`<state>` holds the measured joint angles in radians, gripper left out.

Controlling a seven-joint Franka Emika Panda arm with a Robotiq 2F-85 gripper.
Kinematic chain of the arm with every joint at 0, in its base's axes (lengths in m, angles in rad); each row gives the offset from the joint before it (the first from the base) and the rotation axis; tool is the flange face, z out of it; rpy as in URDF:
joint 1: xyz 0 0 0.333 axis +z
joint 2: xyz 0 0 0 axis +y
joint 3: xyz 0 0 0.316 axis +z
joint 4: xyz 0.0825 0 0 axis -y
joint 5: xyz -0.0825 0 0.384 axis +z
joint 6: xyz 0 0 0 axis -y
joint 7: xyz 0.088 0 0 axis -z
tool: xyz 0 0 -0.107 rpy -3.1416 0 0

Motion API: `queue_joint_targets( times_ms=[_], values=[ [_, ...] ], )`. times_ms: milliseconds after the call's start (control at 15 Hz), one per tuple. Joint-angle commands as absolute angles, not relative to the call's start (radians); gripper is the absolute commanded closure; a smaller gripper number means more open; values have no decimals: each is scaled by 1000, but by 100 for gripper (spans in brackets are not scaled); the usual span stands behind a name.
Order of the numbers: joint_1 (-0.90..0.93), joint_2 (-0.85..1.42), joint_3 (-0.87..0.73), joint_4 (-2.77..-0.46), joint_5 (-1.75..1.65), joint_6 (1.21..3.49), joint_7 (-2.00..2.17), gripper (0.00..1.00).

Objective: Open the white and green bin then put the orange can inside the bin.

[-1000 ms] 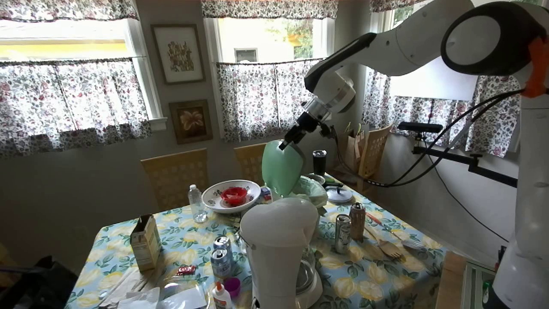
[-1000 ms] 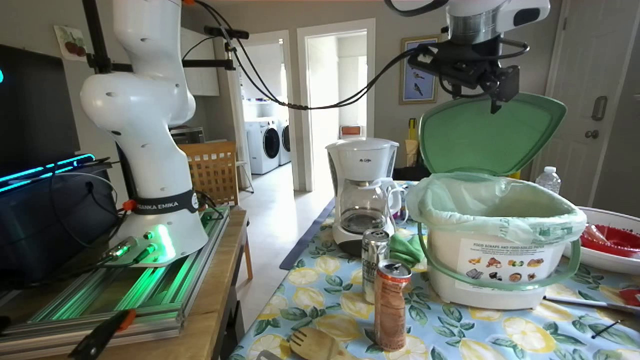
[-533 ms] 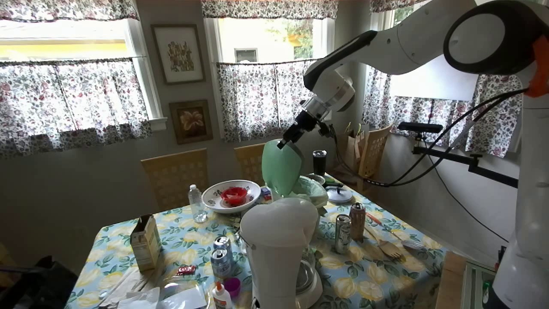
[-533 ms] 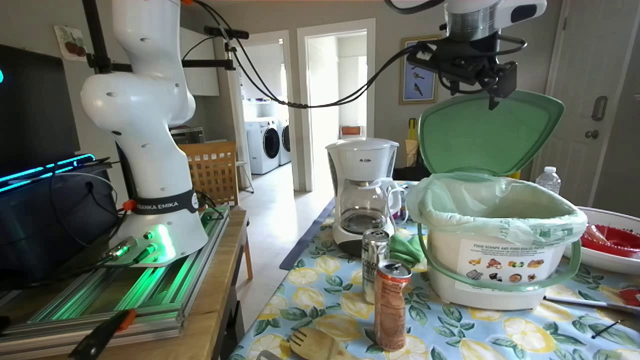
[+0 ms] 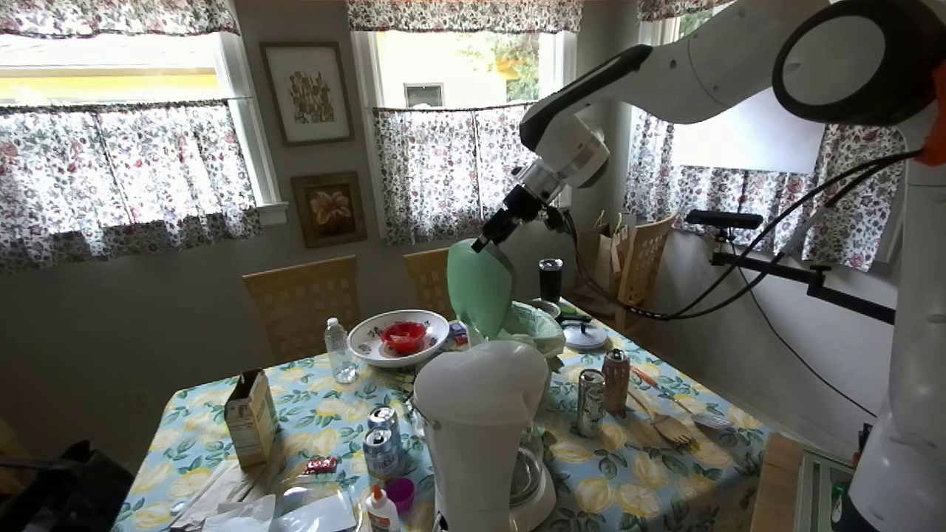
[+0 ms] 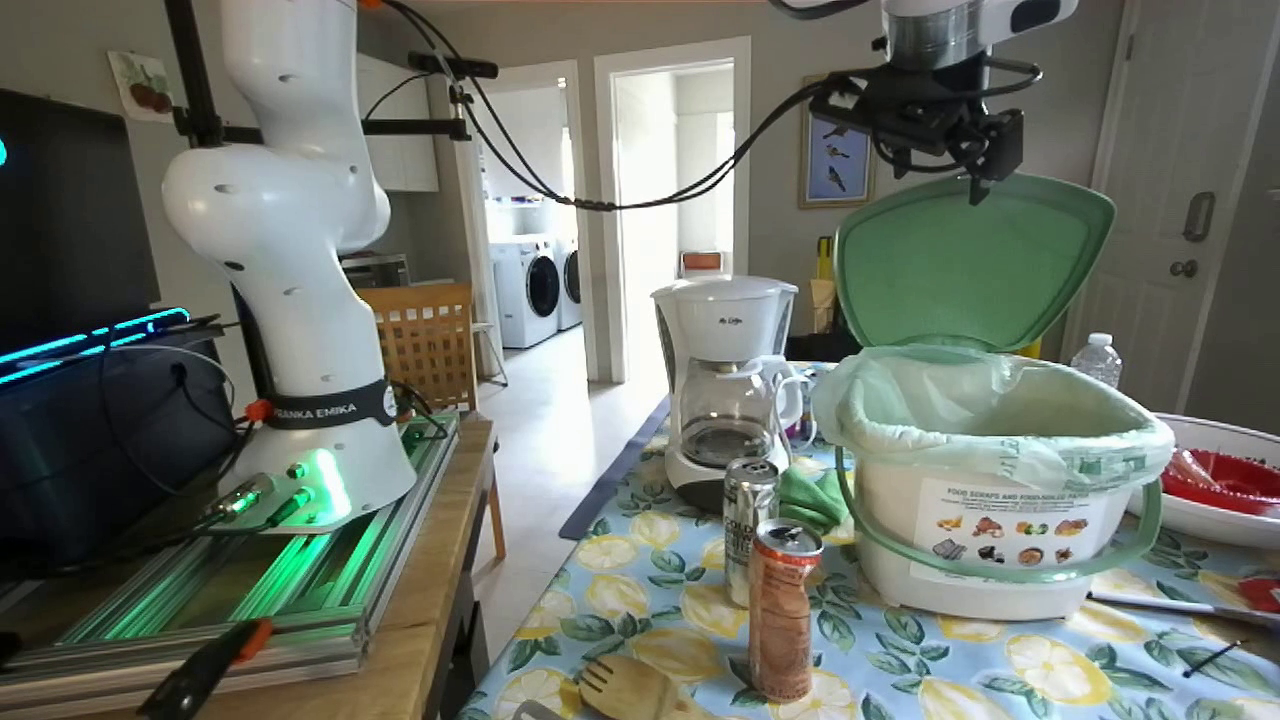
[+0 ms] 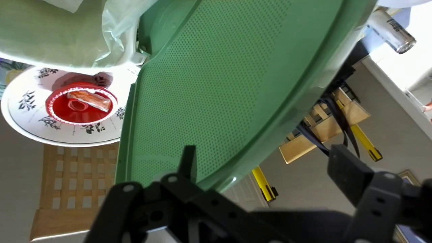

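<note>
The white and green bin (image 6: 890,550) stands on the table with a pale green liner folded over its rim. Its green lid (image 6: 960,270) is raised and stands up behind the opening; it also fills much of the wrist view (image 7: 222,77). My gripper (image 6: 978,192) is at the lid's upper edge, also in an exterior view (image 5: 480,245). In the wrist view the gripper (image 7: 263,152) is open with nothing between its fingers. One finger (image 7: 188,162) overlaps the lid's inner face near the rim; contact is unclear. The dented orange can (image 6: 782,620) stands upright on the table, also here (image 5: 616,380).
A silver can (image 6: 750,515) stands next to the orange can. A white coffee maker (image 6: 725,320) stands beside the bin. A wide white bowl (image 5: 367,341) with a red bowl (image 5: 404,337) is near the bin. Wooden utensils (image 5: 671,428) lie towards the robot.
My gripper has moved a little left, and slightly up in an exterior view. The lid has swung slightly farther back from the opening. The bin body and both cans have not moved.
</note>
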<state>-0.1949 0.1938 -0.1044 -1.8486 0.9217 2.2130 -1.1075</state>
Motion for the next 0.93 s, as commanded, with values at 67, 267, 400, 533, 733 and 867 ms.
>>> queue_joint_targets(
  times_ms=[67,267,400,533,733,867],
  values=[
    [-193,137,-112,-1890,901,2225,-1084,0],
    [-193,97,-127,-1920,877,2232,-1068,0],
    [-188,63,-140,-1956,832,2278,-1044,0],
    [-188,24,-151,-1997,767,2332,-1007,0],
    [-193,-34,-164,-2055,670,2390,-946,0],
    [-195,-67,-173,-2085,607,2413,-884,0]
  ],
)
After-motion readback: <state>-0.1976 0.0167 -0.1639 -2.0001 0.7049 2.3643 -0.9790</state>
